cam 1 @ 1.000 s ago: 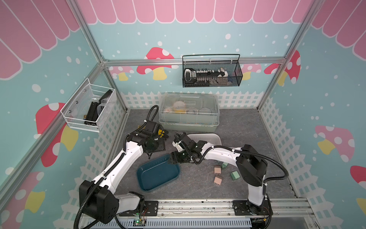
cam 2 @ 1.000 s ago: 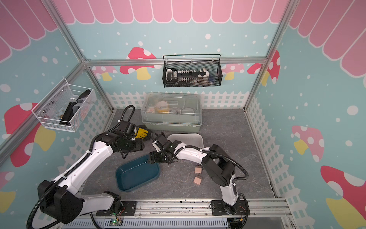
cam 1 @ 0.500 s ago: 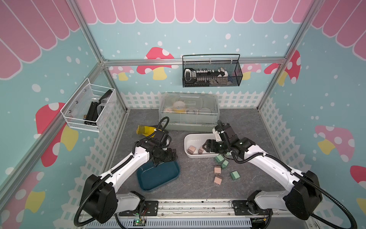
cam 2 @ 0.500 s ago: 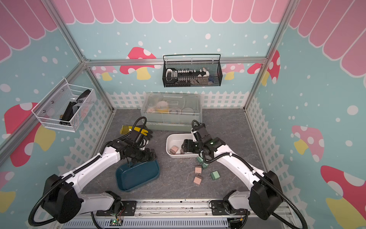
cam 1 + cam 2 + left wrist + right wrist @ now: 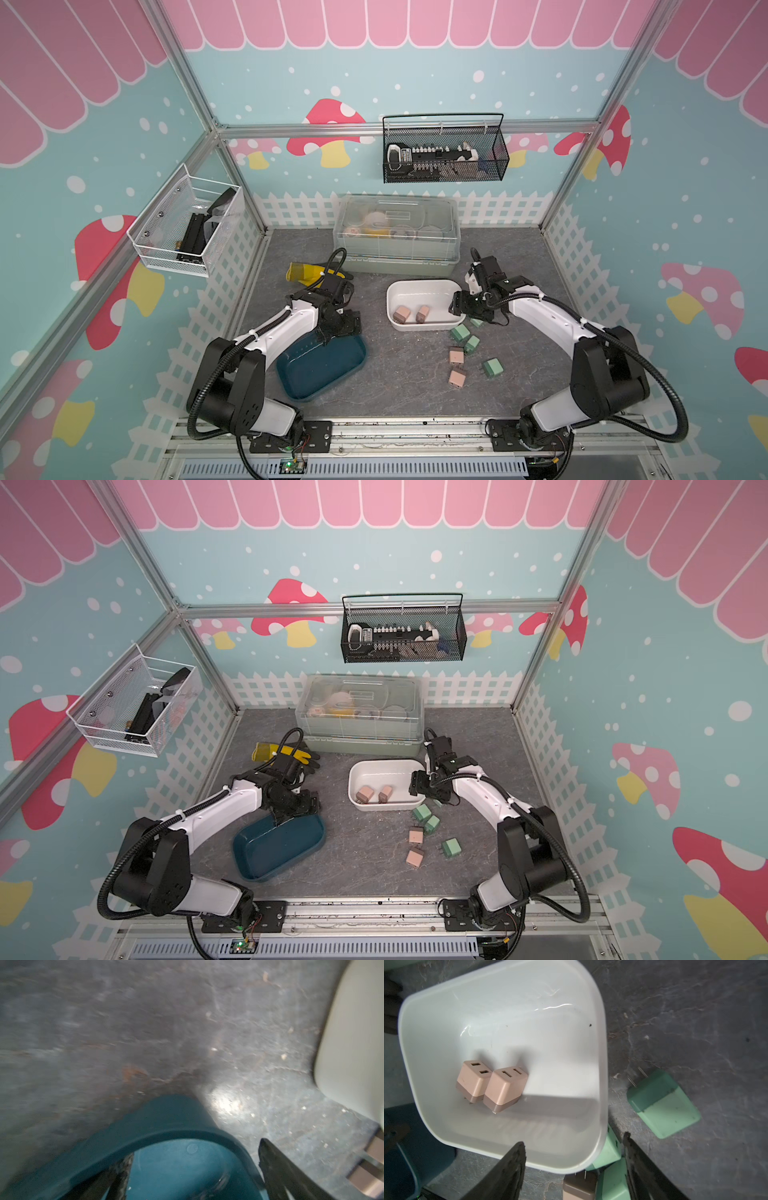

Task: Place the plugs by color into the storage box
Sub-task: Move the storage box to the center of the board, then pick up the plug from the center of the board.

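L hand [image 5: 195, 1151] released, straddling teal box [image 5: 322, 370] rim. R hand [image 5: 573, 1140] released, straddling white box [image 5: 602, 1064] wall. 2 pink plugs [image 5: 492, 1086] in white box; green plugs [image 5: 460, 332] + 2 more pink loose on surface [image 5: 407, 386] just beside it, nr R hand.

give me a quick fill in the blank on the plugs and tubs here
1. The white tub holds ___ pink plugs.
2. ___ of the green plugs lie in a tub; those in view are on the table.
3. The yellow glove lies on the ___ arm's side, behind the dark blue tub.
Missing words: two; none; left.
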